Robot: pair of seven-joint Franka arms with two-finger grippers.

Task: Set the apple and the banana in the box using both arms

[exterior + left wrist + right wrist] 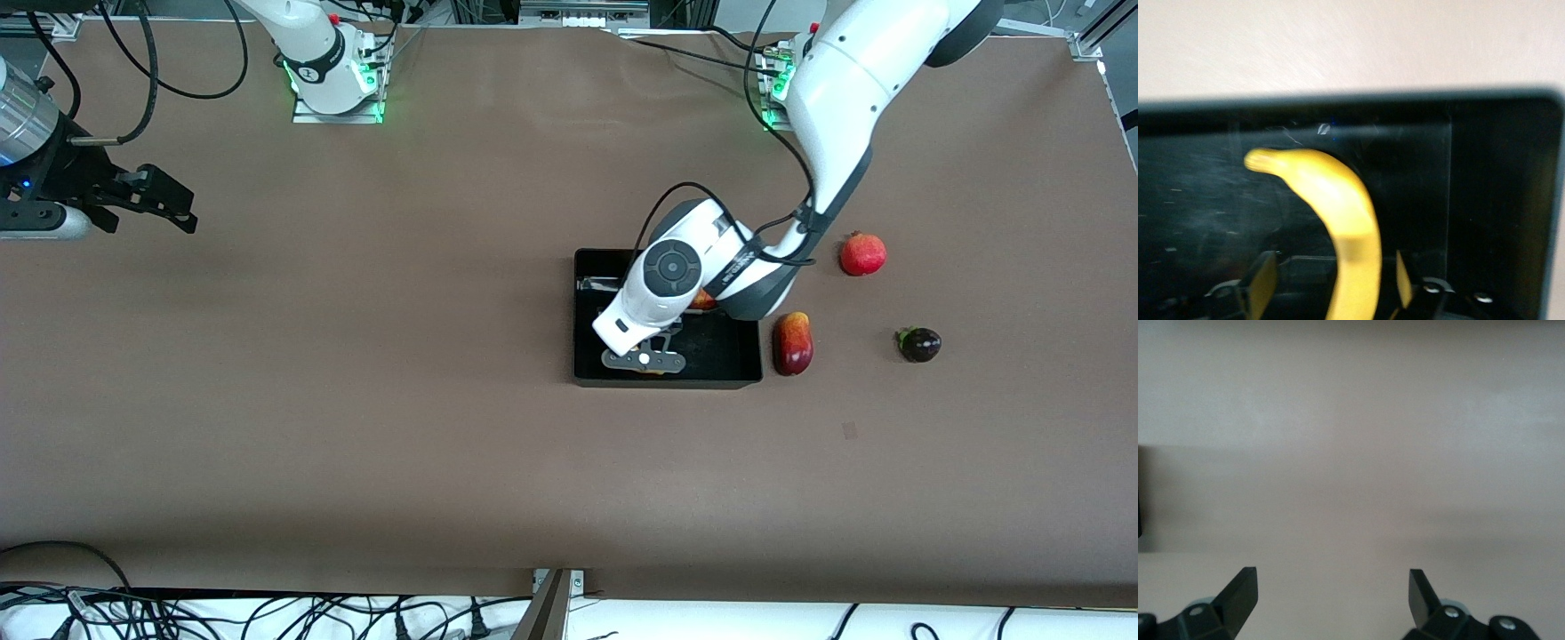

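Left arm bent low, its pincer (1331, 283) down inside the shallow glossy black tray (587, 267), fingers spread either side of the long yellow banana (1338, 220), not gripping it; the banana lies in the tray. Right arm waits, pincer (1331, 597) spread over bare brown table (356, 400). One mottled red apple (703, 300) in tray, mostly hidden. Three other fruits on the table: red round (862, 254), red-yellow elongated (792, 344), dark purple (919, 344).

There are two robot arms, one black box (747, 360), one banana (1345, 227), one apple (704, 300), one red round fruit (862, 253), one red-yellow mango (792, 343) and one dark purple fruit (919, 344).
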